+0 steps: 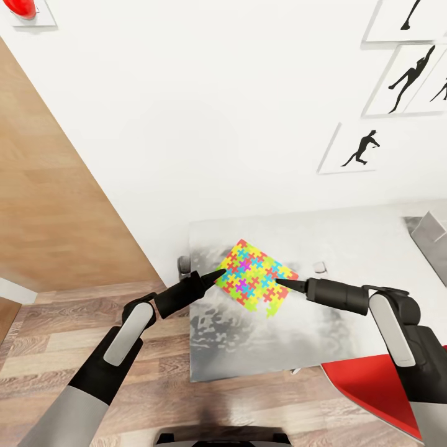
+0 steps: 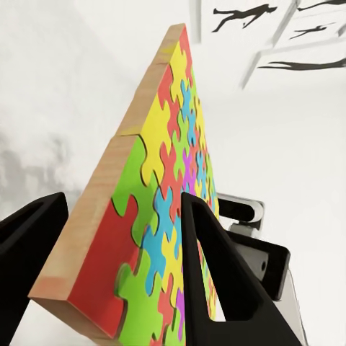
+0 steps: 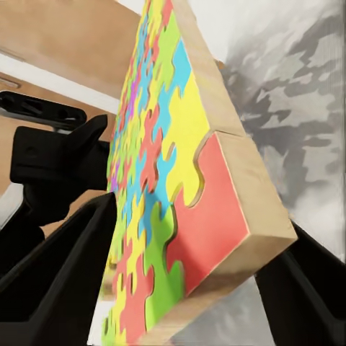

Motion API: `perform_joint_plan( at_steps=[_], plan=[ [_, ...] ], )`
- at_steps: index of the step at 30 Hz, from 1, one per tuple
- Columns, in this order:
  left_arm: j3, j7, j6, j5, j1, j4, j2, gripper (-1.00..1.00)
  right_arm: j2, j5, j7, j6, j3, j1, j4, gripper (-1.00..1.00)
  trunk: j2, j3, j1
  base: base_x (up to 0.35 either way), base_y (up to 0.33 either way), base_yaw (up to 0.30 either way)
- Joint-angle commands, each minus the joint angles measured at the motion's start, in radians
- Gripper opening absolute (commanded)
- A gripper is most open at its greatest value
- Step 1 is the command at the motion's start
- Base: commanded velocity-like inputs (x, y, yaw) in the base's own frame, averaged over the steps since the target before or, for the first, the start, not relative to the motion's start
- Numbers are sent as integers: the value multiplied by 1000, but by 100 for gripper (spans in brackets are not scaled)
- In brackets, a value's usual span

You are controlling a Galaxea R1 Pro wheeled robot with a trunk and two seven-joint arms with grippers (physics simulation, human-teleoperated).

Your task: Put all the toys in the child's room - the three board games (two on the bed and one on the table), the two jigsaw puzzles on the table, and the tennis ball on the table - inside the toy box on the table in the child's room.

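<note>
Spreading beneath both arms in the head view, the grey mottled table (image 1: 347, 242) stands against a white wall (image 1: 217, 124) hung with black-silhouette pictures (image 1: 406, 81). A wood-plank floor (image 1: 62, 347) lies below the left arm, a brown wooden panel (image 1: 49, 205) rises beyond it, and a red surface (image 1: 372, 385) shows under the right forearm. A grey angled object (image 1: 431, 239) sits at the table's far right edge; whether it is the toy box cannot be told.

Between the two grippers hangs the jigsaw puzzle (image 1: 256, 278), a flat board of red, yellow, green, blue and purple interlocking pieces on a wooden backing, tilted and held above the tabletop. The left gripper (image 1: 218, 274) meets the puzzle's near left edge; in the left wrist view its two black fingers (image 2: 216, 274) straddle the board (image 2: 155, 216), one on the coloured face and one on the wooden back, closed onto it. The right gripper (image 1: 282, 282) touches the opposite edge; in the right wrist view its fingers (image 3: 65, 267) likewise flank the puzzle (image 3: 180, 166) on both faces, clamped on that corner, with the left gripper (image 3: 65, 162) dark just beyond the board.

A small pale object (image 1: 319, 267) rests on the table just past the right gripper, too small to identify.
</note>
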Motion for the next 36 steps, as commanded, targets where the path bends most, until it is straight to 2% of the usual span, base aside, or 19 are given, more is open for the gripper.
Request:
perform_joint_plan(
  at_steps=[1,13,14,36],
  plan=[
    [0,1,-2,-8,-1,1,1,-100,-1,4,6,3,-2,-1,0,-100,-2,-1,1,0,0,0],
    [1,1,-2,-8,-1,1,2,-100,-3,4,6,3,-6,0,0,-100,-2,-1,1,0,0,0],
    [0,1,-2,-9,-1,1,2,100,-3,4,6,3,-6,0,0,-100,-2,-1,1,0,0,0],
    [-4,1,-2,-8,-1,1,2,100,-5,3,6,3,-6,2,-1,-100,-2,-1,1,0,0,0]
  ],
)
